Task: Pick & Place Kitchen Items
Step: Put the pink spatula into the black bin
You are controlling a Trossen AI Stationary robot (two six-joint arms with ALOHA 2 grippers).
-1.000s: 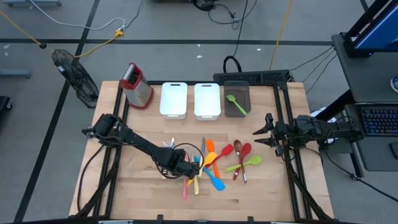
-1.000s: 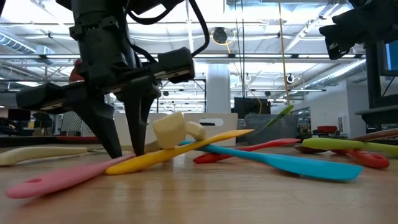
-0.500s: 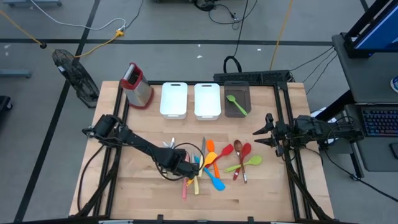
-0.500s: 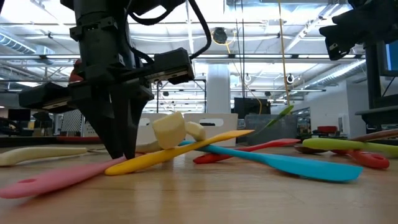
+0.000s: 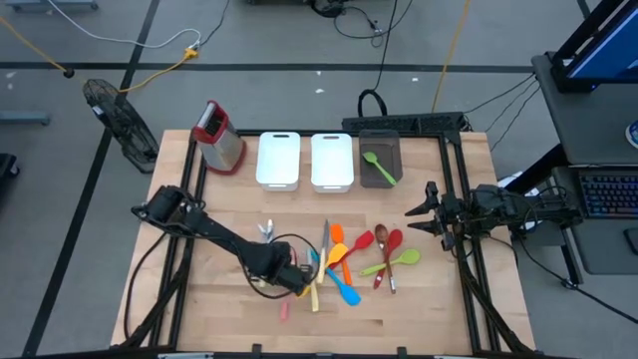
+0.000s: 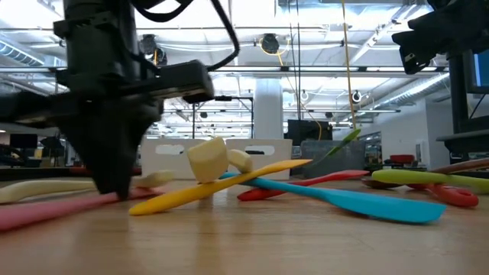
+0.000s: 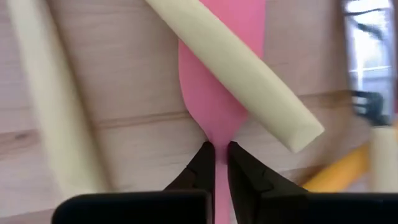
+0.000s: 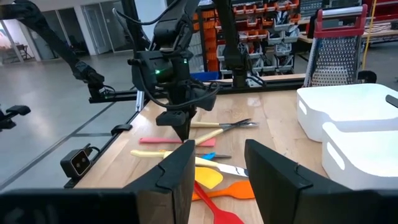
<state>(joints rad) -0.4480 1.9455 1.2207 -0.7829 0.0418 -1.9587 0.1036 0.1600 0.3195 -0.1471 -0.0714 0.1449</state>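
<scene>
Pinching the pink spatula point(image 7: 217, 93), the left pincer point(image 7: 221, 151) meets the table point(image 5: 229, 289).

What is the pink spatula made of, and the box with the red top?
The pink spatula, pinched in the left hand, looks like matte silicone or soft plastic: smooth, even colour, no shine. The box grater looks like shiny metal, patterned with holes, with a red, probably plastic, handle.

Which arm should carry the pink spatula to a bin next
The left. Its gripper is already shut on the pink spatula at the utensil pile, as the left wrist view shows. The right gripper sits open at the table's right edge, holding nothing and farther from the spatula.
</scene>
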